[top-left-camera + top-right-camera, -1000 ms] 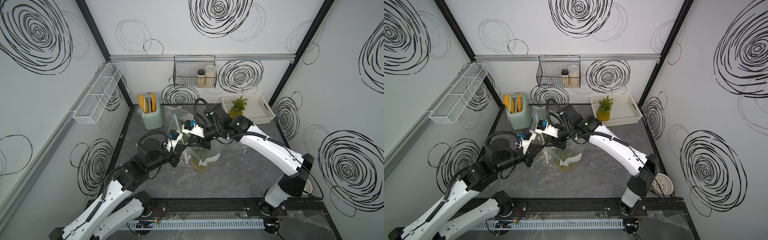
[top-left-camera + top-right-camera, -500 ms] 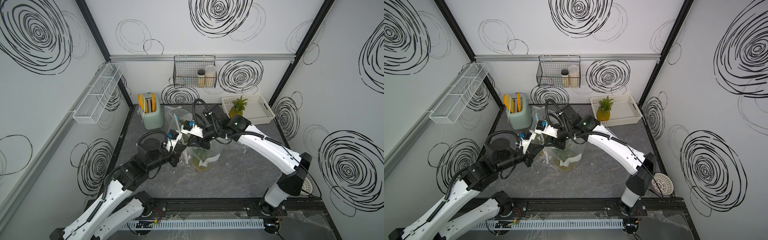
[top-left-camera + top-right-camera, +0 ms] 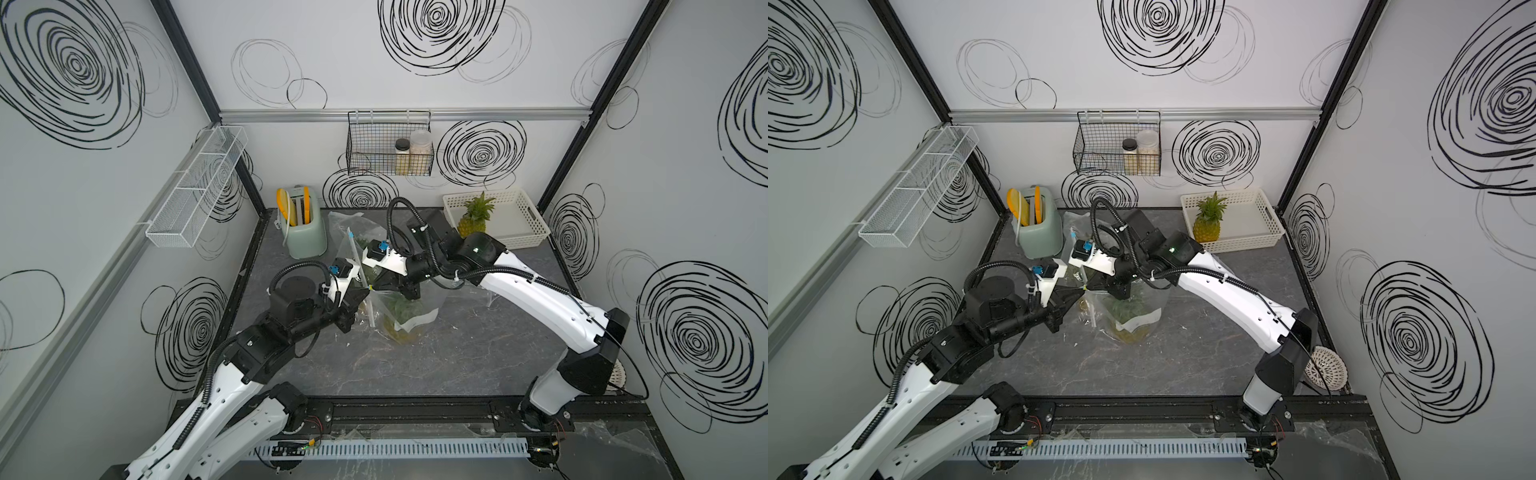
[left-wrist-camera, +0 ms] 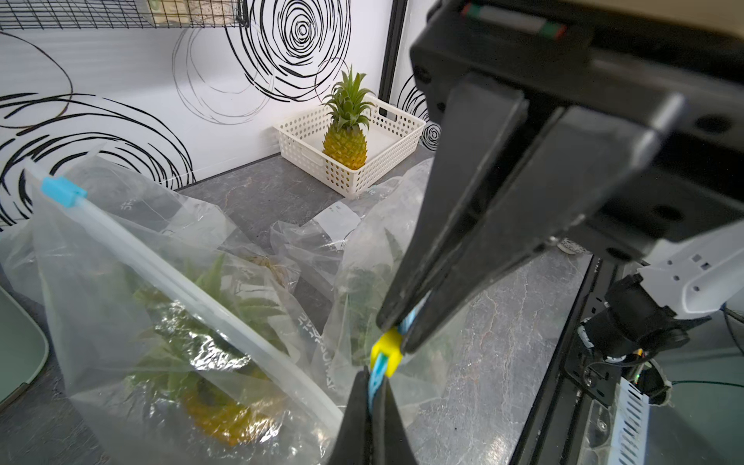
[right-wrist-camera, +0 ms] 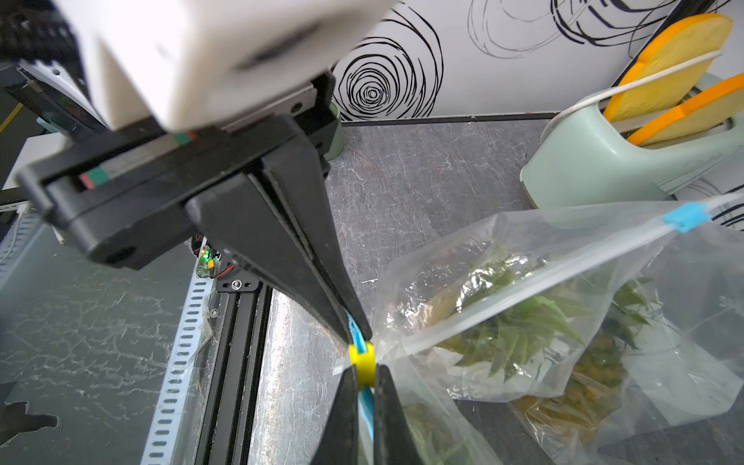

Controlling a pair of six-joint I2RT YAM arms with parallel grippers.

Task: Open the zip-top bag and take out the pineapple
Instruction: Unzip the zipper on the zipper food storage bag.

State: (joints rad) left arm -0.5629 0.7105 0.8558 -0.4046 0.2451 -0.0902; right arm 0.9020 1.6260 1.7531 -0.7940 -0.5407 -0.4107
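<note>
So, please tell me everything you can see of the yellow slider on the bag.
The slider is a small, bright yellow clip, plastic by its look, on the zip track of the clear bag. A blue strip passes through it. The right pincer is shut on one end of it; the left pincer is shut on the strip just beside it, tips touching it.
</note>
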